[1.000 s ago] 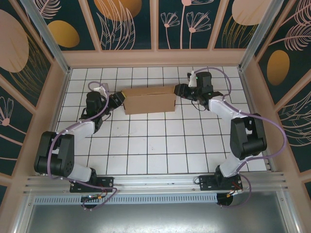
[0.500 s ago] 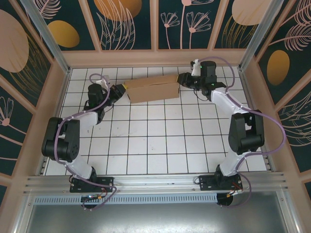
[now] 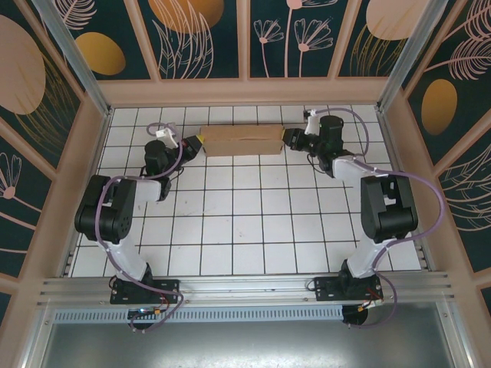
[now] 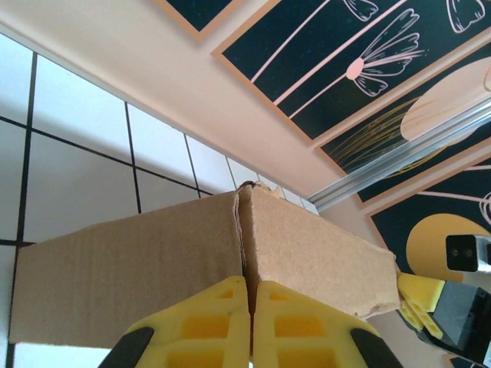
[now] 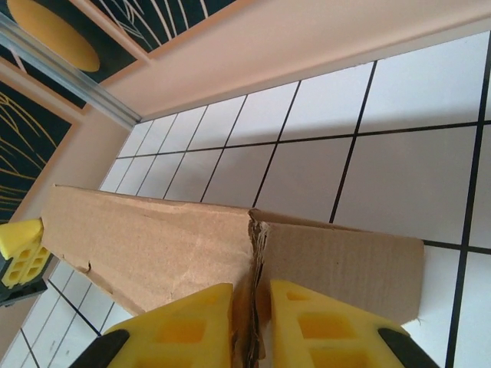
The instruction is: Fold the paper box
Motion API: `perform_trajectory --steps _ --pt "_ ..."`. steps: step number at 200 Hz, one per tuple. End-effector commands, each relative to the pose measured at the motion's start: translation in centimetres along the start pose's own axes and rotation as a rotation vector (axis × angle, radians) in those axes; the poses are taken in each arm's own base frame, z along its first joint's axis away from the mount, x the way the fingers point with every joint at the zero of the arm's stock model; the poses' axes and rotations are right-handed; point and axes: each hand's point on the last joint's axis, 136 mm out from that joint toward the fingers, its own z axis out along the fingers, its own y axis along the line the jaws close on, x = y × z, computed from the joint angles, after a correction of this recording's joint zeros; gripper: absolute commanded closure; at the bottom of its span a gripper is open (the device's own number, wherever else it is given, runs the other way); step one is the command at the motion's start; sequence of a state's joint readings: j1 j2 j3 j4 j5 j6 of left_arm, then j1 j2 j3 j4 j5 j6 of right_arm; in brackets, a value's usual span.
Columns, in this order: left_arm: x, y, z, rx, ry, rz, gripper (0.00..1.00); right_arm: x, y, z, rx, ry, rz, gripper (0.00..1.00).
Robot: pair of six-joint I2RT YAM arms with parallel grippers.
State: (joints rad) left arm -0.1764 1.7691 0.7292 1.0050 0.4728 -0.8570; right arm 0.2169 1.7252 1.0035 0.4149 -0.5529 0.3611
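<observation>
Pinch grips hold both ends. The left gripper [image 3: 189, 146] has its yellow fingers [image 4: 215, 326] closed on the left end of the plain brown cardboard paper box [image 3: 239, 140]. It stretches long and narrow over the far rows of the white tiled surface [image 3: 230, 222]. The right gripper [image 3: 290, 139] clamps the right end likewise. The board looks light and stiff across panels but weak at creases, so the end edges seem the safest hold.

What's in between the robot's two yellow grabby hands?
The paper box. In the top view it stretches from the left gripper to the right gripper, and each one pinches an end of it.
</observation>
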Motion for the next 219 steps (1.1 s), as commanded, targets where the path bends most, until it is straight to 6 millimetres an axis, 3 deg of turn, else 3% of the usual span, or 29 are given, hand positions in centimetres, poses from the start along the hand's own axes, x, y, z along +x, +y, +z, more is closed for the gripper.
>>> perform_trajectory --steps 1,25,61,83,111,158,181,219 --pt "2.4 -0.2 -1.0 -0.022 0.035 0.055 0.93 3.2 1.2 -0.4 -0.003 0.018 -0.052 0.81" --pt "3.8 -0.1 -2.5 -0.069 0.039 0.045 0.88 4.6 1.3 -2.1 0.035 -0.031 -0.054 0.77" --pt "6.1 2.1 -4.5 -0.187 0.088 -0.026 0.67 6.8 0.2 -4.8 0.111 -0.078 -0.027 0.53" --pt "6.0 2.4 -5.3 -0.220 0.074 -0.034 0.57 7.2 -0.4 -5.5 0.130 -0.075 -0.016 0.46" --pt "4.9 2.1 -4.7 -0.235 0.063 -0.014 0.53 6.7 -1.6 -5.2 0.147 -0.064 0.043 0.45" --pt "5.2 3.3 -1.2 -0.222 0.120 -0.030 0.60 8.1 -4.2 -2.0 0.250 0.097 0.163 0.52" --pt "7.1 5.6 0.1 -0.244 0.180 -0.076 0.66 9.2 -4.9 -0.5 0.266 0.168 0.179 0.59" --pt "8.2 6.5 1.2 -0.228 0.218 -0.106 0.77 9.7 -6.6 2.1 0.303 0.246 0.219 0.70"
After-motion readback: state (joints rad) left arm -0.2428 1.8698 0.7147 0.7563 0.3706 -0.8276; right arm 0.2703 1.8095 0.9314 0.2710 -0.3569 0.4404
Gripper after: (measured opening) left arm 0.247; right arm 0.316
